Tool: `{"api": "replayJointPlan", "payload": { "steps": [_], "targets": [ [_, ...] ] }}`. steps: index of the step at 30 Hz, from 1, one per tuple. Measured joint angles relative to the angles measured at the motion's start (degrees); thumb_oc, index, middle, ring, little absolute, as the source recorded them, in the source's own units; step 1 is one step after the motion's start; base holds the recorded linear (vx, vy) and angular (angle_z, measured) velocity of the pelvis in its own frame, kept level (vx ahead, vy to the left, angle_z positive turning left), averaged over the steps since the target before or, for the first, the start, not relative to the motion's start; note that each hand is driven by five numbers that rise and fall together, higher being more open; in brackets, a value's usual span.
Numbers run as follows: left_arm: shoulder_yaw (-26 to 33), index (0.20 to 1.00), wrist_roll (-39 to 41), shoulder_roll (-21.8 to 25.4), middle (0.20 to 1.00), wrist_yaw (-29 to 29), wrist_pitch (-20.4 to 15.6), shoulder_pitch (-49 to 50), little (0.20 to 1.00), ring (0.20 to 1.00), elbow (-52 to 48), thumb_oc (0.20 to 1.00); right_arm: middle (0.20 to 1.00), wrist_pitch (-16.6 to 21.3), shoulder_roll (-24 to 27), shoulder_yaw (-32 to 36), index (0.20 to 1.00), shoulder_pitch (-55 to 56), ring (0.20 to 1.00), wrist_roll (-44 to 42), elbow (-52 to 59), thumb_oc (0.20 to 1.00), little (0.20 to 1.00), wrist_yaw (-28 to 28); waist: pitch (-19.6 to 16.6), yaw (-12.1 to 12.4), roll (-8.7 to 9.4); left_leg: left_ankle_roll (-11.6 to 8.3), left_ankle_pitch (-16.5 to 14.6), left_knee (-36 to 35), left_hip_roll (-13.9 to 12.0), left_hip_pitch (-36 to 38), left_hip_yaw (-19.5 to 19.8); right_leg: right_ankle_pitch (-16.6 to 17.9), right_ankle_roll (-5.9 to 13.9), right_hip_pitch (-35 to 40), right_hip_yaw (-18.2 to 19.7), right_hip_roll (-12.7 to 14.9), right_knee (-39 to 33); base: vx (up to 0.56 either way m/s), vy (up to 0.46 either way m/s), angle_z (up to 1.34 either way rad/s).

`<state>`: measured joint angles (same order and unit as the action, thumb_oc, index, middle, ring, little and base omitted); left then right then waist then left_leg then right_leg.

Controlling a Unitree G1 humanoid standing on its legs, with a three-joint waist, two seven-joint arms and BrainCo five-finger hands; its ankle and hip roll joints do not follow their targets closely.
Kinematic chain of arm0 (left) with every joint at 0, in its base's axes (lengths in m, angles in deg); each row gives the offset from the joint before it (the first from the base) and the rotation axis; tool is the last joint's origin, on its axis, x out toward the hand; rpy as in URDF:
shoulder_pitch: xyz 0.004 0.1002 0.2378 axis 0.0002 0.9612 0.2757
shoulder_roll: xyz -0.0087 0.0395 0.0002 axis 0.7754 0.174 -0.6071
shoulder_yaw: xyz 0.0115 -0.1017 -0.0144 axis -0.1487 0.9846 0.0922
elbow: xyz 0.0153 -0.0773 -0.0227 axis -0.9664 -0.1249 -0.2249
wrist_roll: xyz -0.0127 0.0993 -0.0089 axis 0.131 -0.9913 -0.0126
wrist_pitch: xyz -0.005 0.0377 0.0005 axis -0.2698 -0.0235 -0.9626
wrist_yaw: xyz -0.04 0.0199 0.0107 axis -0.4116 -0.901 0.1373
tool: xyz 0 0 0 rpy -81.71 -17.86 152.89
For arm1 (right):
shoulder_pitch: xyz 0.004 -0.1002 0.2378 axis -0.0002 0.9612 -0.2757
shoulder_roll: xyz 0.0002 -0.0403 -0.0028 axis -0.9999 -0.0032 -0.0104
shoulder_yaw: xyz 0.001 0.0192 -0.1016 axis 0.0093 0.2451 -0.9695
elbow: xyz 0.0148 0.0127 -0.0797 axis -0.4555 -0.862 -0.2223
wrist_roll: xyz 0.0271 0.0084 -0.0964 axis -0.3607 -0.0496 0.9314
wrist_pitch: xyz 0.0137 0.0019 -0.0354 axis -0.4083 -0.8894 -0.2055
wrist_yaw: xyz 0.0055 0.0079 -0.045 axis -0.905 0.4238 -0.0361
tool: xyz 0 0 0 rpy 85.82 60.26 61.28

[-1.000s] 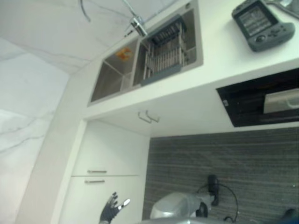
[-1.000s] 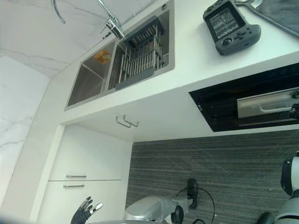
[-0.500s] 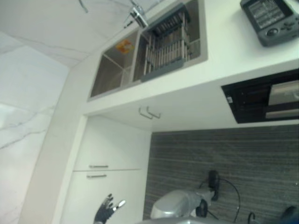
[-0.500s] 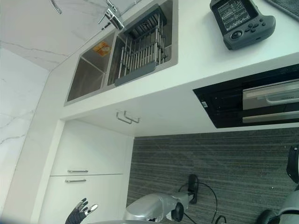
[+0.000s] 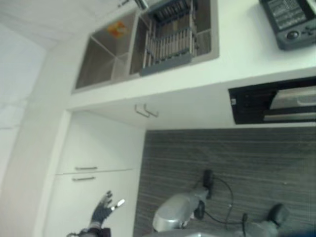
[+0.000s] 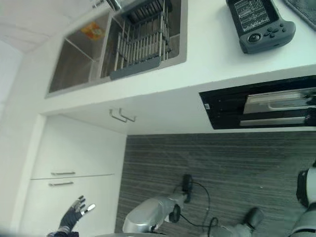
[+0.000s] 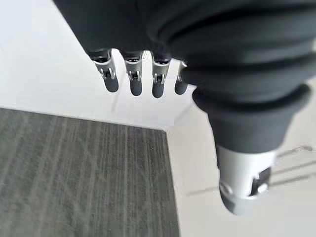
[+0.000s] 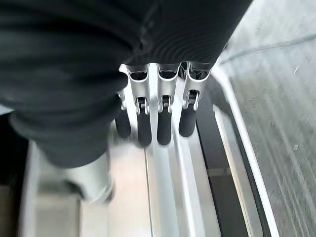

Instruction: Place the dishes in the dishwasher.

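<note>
- Left eye view: a white counter (image 5: 232,54) runs across the top, its front edge overhanging white cabinets (image 5: 98,158) at 9 o'clock. A steel sink (image 5: 143,42) at 12 o'clock holds a dish rack (image 5: 168,42); whether dishes stand in it is too small to tell. An orange item (image 5: 116,28) lies in the sink's far basin, too small to name. The dishwasher (image 5: 276,103) shows at 3 o'clock as a dark slot under the counter, cut off by the frame edge, with a silver front panel inside. Grey striped floor (image 5: 212,158) lies open between cabinets and dishwasher. The left hand (image 5: 101,213) hangs at 7 o'clock before the lower cabinet, fingers spread, touching nothing.
- Right eye view: a dark handheld device (image 6: 259,24) rests on the counter at 1 o'clock, well back from the edge. A grey cloth (image 6: 303,7) is clipped by the upper corner at 2 o'clock. Two bar handles (image 6: 59,178) mark the drawer fronts at 8 o'clock.
- Left wrist view: the left hand's fingers (image 7: 132,81) point out straight and apart, clear of the white cabinet face and the floor edge beyond.
- Right wrist view: the right hand (image 8: 158,118) hangs over the dishwasher's silver panel, fingers straight and side by side; whether the tips touch the metal cannot be told. It holds nothing.
</note>
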<state>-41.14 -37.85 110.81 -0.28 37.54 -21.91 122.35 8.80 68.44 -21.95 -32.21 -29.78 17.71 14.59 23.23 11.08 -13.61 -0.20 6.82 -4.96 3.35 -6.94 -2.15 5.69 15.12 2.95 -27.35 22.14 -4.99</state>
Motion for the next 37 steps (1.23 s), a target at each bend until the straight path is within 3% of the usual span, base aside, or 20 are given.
{"api": "replayJointPlan", "payload": {
  "steps": [4, 8, 15, 20, 24, 25, 27, 28, 29, 30, 31, 32, 34, 36, 37],
  "targets": [
    [2.19, 1.000, 2.04, 0.84, 1.000, -1.15, -1.96, -2.03, 1.000, 1.000, -4.69, 1.000, 1.000, 3.14, -14.46, 2.34, 1.000, 14.04, 1.000, -2.24, 15.98, 1.000, 1.000, -2.33, -0.09, -1.33, 7.06, -1.14, 0.21, 0.00, -2.05, 0.26, -0.40, -0.40, -1.77, -0.24, 0.77, -2.00, 0.01, -0.06, -0.177, -0.10],
    [2.17, 1.000, 4.61, 3.15, 1.000, -1.03, -1.72, -4.16, 1.000, 1.000, -9.71, 1.000, 1.000, 5.13, -22.44, 0.91, 1.000, 19.42, 1.000, -1.65, 19.88, 1.000, 1.000, 1.12, -0.30, -1.27, 10.97, -2.47, 0.11, 0.00, -4.08, 0.90, -1.30, -0.19, -3.32, -0.10, 1.75, -4.00, 0.01, -0.02, -0.088, -0.13],
    [4.35, 1.000, 7.68, 4.81, 1.000, -2.04, 1.49, -4.91, 1.000, 1.000, -14.47, 1.000, 1.000, 5.53, -28.24, 1.95, 1.000, 29.34, 1.000, -1.69, 20.35, 1.000, 1.000, 2.90, -4.20, -2.76, 18.06, -2.42, -0.78, 0.03, -5.35, 4.12, -2.44, -0.56, -4.90, 1.75, 3.20, -4.89, 1.20, 0.06, 0.023, -0.09],
    [1.61, 1.000, 13.05, 2.86, 1.000, -10.13, 4.61, -7.49, 1.000, 1.000, -8.43, 1.000, 1.000, 7.53, -35.62, -3.77, 1.000, 34.92, 1.000, -1.60, 12.49, 1.000, 1.000, 1.44, -8.93, -3.98, 23.01, -2.29, -2.35, 1.89, -6.68, 6.96, -3.19, -0.49, -4.94, 2.26, 4.78, -5.05, 7.06, 0.06, 0.123, -0.15],
    [-0.07, 1.000, 13.85, 1.26, 1.000, -14.35, 7.87, -9.41, 1.000, 1.000, -1.74, 1.000, 1.000, 7.92, -41.83, -9.40, 1.000, 37.48, 1.000, 0.71, 6.90, 1.000, 1.000, -0.47, -10.79, -6.00, 21.23, -2.27, -2.48, -0.44, -8.55, 7.72, -3.08, 5.85, -5.88, -2.75, 7.10, -6.31, 12.50, 0.07, 0.035, -0.17],
    [-1.59, 1.000, 13.52, 0.75, 1.000, -16.29, 8.29, -9.36, 1.000, 1.000, 0.47, 1.000, 1.000, 8.56, -42.23, -10.61, 1.000, 37.50, 1.000, 1.47, 3.56, 1.000, 1.000, -1.41, -10.91, -6.50, 20.32, -2.23, -2.46, -0.45, -9.00, 8.01, -3.16, 3.47, -5.15, -3.27, 9.56, -7.49, 12.70, 0.07, -0.087, -0.11],
    [-4.13, 1.000, 13.44, 0.94, 1.000, -17.86, 8.42, -9.18, 1.000, 1.000, 4.73, 1.000, 1.000, 9.27, -41.97, -12.27, 1.000, 36.99, 1.000, 3.01, -0.89, 1.000, 1.000, -2.03, -12.37, -7.65, 18.73, -2.23, -2.46, -0.44, -10.43, 7.36, -2.95, -2.12, -5.13, -3.01, 13.70, -12.35, 12.19, 0.05, -0.152, 0.09],
    [-7.10, 1.000, 12.27, 1.16, 1.000, -20.28, 9.06, -9.50, 1.000, 1.000, 8.61, 1.000, 1.000, 10.24, -41.39, -12.33, 1.000, 37.25, 1.000, 5.70, -4.49, 1.000, 1.000, -2.42, -13.93, -9.03, 18.69, -3.43, -3.28, -0.47, -10.40, 5.68, -3.15, -7.48, -6.40, -2.05, 15.65, -17.01, 9.36, 0.05, -0.234, 0.55],
    [-6.84, 1.000, 11.56, 0.71, 1.000, -21.68, 10.01, -12.00, 1.000, 1.000, 14.14, 1.000, 1.000, 12.88, -40.78, -12.17, 1.000, 37.52, 1.000, 10.21, -7.20, 1.000, 1.000, -2.17, -15.19, -10.86, 22.55, -4.08, -3.87, 5.64, -6.38, 2.68, -3.31, -6.11, -10.40, -2.19, 16.43, -14.90, 5.34, 0.05, -0.225, 0.59],
    [-6.83, 1.000, 11.38, -0.88, 1.000, -21.85, 11.04, -13.74, 1.000, 1.000, 18.22, 1.000, 1.000, 13.86, -39.07, -12.11, 1.000, 36.69, 1.000, 12.37, -9.67, 1.000, 1.000, -1.60, -15.41, -11.00, 21.57, -3.37, -5.58, 16.22, -6.41, 0.58, -3.33, -6.06, -10.21, -2.27, 15.75, -14.44, 4.60, 0.05, -0.213, 0.02],
    [-4.62, 1.000, 11.35, -3.15, 1.000, -23.28, 11.62, -12.74, 1.000, 1.000, 21.39, 1.000, 1.000, 14.21, -35.75, -14.93, 1.000, 36.78, 1.000, 14.64, -10.10, 1.000, 1.000, -1.31, -16.46, -10.05, 18.22, -2.93, -11.05, 16.59, -7.84, 3.73, -2.91, -5.30, -8.59, -0.64, 15.08, -15.60, 2.29, 0.04, -0.157, -0.43],
    [-2.27, 1.000, 11.30, -4.51, 1.000, -23.51, 11.83, -12.52, 1.000, 1.000, 23.05, 1.000, 1.000, 14.21, -34.86, -15.80, 1.000, 36.61, 1.000, 15.30, -10.79, 1.000, 1.000, -1.19, -16.42, -10.15, 17.28, -2.40, -11.31, 10.36, -8.20, 7.47, -3.26, -3.46, -8.80, 0.67, 14.42, -15.60, 0.56, 0.02, -0.116, -0.36],
    [-0.55, 1.000, 11.32, -4.56, 1.000, -24.83, 11.77, -12.88, 1.000, 1.000, 26.08, 1.000, 1.000, 15.52, -35.96, -14.96, 1.000, 37.47, 1.000, 17.04, -15.05, 1.000, 1.000, -1.38, -17.40, -10.66, 17.35, -2.72, -8.25, 4.27, -8.07, 10.44, -3.16, -1.76, -9.11, 1.85, 14.87, -15.59, -0.02, 0.00, -0.059, 0.21],
    [-0.22, 1.000, 11.39, -5.44, 1.000, -25.63, 13.50, -12.30, 1.000, 1.000, 28.91, 1.000, 1.000, 16.07, -36.26, -13.73, 1.000, 37.77, 1.000, 19.91, -19.07, 1.000, 1.000, -1.18, -19.38, -10.58, 16.53, -2.12, -7.53, 0.67, -8.80, 11.52, -3.28, -2.16, -9.85, 1.79, 13.88, -16.41, -0.11, -0.02, -0.045, 0.26],
    [-0.20, 1.000, 11.38, -6.96, 1.000, -26.27, 14.52, -10.87, 1.000, 1.000, 28.97, 1.000, 1.000, 16.08, -35.70, -13.69, 1.000, 37.91, 1.000, 20.80, -19.21, 1.000, 1.000, -0.84, -19.48, -10.43, 13.72, -2.26, -5.86, -0.45, -9.71, 12.10, -3.41, -2.05, -10.76, 2.13, 13.43, -17.34, -0.39, -0.04, -0.043, 0.29]
  ]
}}
